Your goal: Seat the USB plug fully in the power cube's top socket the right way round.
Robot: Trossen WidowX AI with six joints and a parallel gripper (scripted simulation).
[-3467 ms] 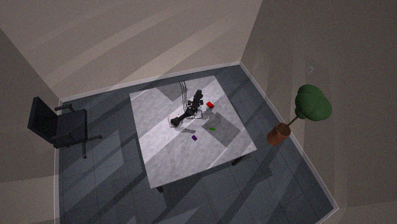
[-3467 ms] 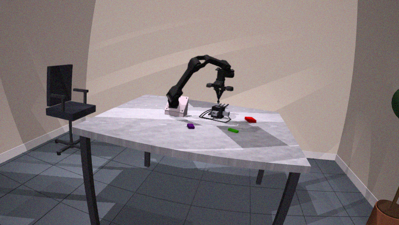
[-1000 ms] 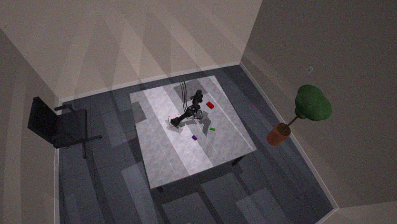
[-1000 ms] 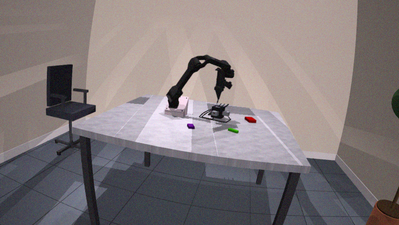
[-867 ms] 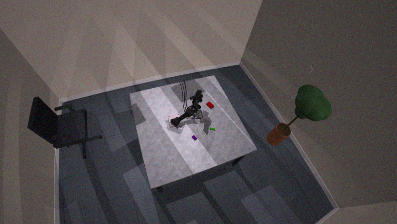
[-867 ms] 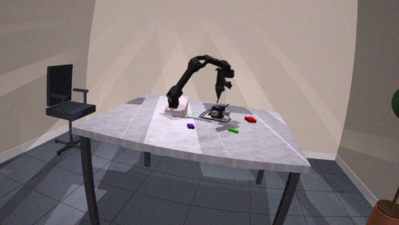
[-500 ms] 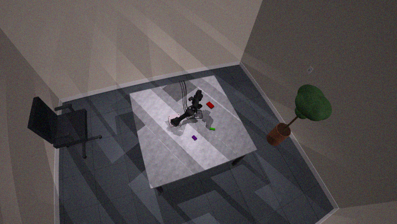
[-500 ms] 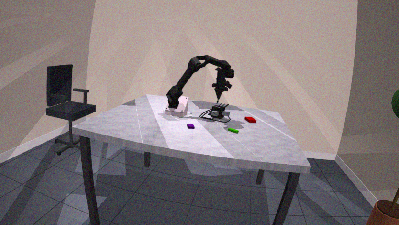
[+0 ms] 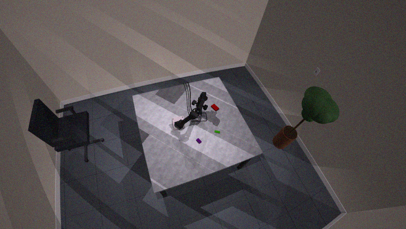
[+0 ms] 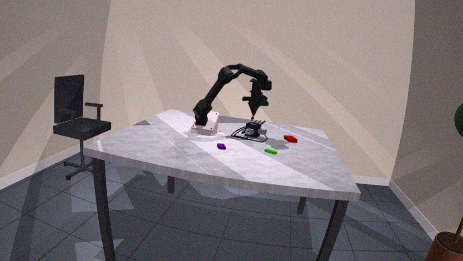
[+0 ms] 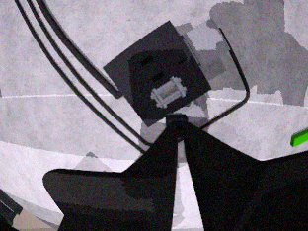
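Note:
The power cube (image 10: 251,125) (image 11: 163,41) is a dark box standing on the table. Its top shows dark slots and a pale metal socket (image 11: 168,92), with no plug in it. My gripper (image 10: 252,116) (image 11: 179,129) points down and is shut on the USB plug. The plug (image 10: 252,118) (image 11: 176,118) is a small dark piece at the fingertips, held above the cube and apart from it. In the wrist view it shows just beside the socket, near the cube's edge. Which way round its metal end faces is hidden. In the top view the arm covers the cube and fingertips.
Black cables (image 9: 187,93) (image 11: 59,64) run from the cube to the table's back, and another loops (image 10: 258,140) (image 11: 239,69) around it. A red block (image 9: 214,107) (image 10: 290,139), a green block (image 9: 217,131) (image 10: 270,151) (image 11: 300,138) and a purple block (image 9: 198,141) (image 10: 221,146) lie nearby.

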